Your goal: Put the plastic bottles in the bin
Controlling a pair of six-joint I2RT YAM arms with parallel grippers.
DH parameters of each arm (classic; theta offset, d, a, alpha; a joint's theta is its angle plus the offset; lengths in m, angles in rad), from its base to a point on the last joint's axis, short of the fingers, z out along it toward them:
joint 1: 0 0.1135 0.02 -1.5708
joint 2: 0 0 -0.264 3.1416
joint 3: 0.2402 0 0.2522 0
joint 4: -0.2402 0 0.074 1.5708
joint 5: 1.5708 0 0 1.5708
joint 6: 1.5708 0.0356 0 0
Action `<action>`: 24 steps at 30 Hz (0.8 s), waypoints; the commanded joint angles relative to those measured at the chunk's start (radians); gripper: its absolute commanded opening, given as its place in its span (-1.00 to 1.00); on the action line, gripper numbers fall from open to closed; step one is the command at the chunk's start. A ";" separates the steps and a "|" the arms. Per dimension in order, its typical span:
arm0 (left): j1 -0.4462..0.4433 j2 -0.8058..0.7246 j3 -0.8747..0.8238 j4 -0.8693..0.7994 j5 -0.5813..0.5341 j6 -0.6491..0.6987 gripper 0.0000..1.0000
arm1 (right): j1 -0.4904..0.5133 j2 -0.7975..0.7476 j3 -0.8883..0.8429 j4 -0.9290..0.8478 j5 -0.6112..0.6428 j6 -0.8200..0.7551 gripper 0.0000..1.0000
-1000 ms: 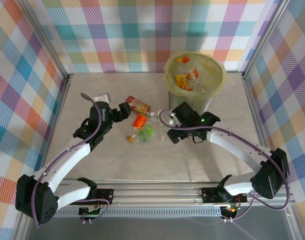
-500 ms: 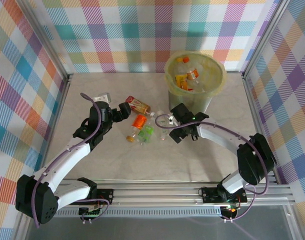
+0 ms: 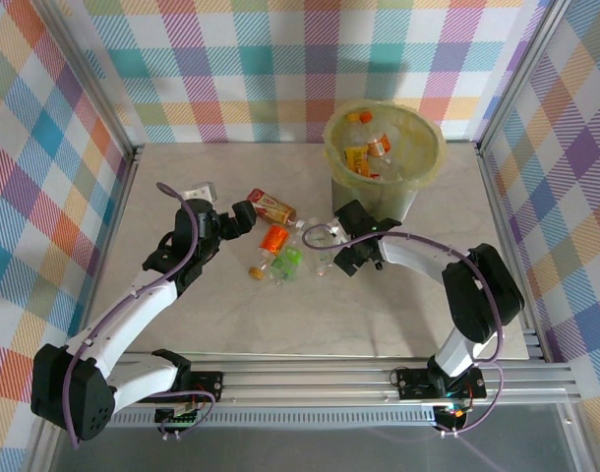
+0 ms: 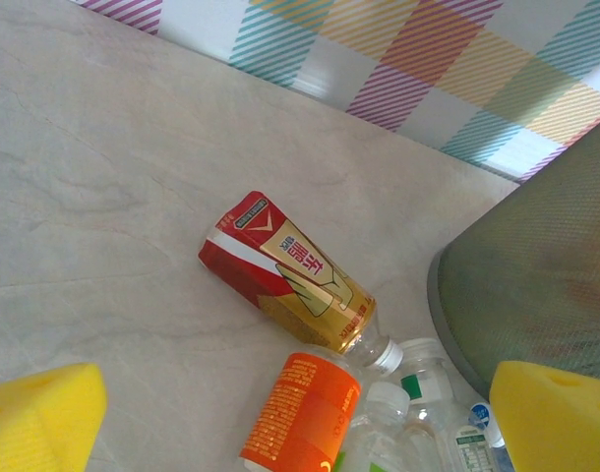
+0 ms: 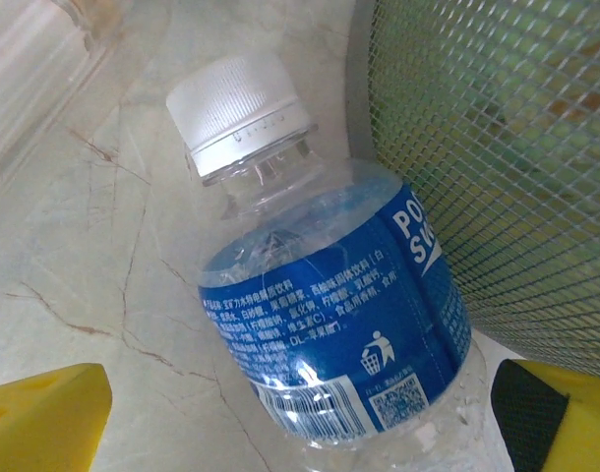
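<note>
At the left gripper [image 3: 243, 218]: spread wide, gripping nothing, yellow pads [image 4: 34, 418] well apart above the table [image 4: 103, 197]. Open room to its left and ahead, as far as the checked wall [image 4: 428, 49]. Just ahead, a red-and-gold bottle [image 4: 285, 270] flat on its side, long axis slanting, capped end nearer the gripper and turned toward the bin [image 4: 536, 285], base farther off to the left. Closer in, between the pads, an orange-label bottle [image 4: 302, 413] right at that capped end. To its right, clear crushed bottles [image 4: 423, 379] crowded near the bin's foot.

At the right gripper [image 3: 347, 258]: likewise spread wide, closed on nothing. Sits with a pad either side of a blue-label bottle [image 5: 330, 324] lying on the table, base toward the gripper, white cap [image 5: 239, 108] pointing away and leftward. Little room on the right: mesh bin wall just beside the bottle, touching or not cannot be told. Free marbled table on the left.

Beyond, inside the bin: several bottles [image 3: 364, 157] with orange and yellow labels, piled at the bottom.
</note>
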State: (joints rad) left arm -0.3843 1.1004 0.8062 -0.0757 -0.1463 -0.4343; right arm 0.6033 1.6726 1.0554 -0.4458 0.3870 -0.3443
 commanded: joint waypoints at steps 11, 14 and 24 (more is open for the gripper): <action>0.015 -0.011 -0.013 0.031 0.011 -0.007 1.00 | -0.030 0.079 0.049 0.025 -0.025 -0.035 0.99; 0.015 -0.011 -0.015 0.031 0.009 -0.007 1.00 | -0.030 0.080 0.046 0.010 -0.045 -0.019 1.00; 0.016 -0.010 -0.018 0.035 0.010 -0.008 1.00 | -0.019 0.052 0.019 -0.084 -0.095 0.073 0.74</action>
State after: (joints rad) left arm -0.3809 1.1004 0.8062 -0.0757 -0.1459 -0.4343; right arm 0.5819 1.7424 1.0821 -0.4759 0.3286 -0.3214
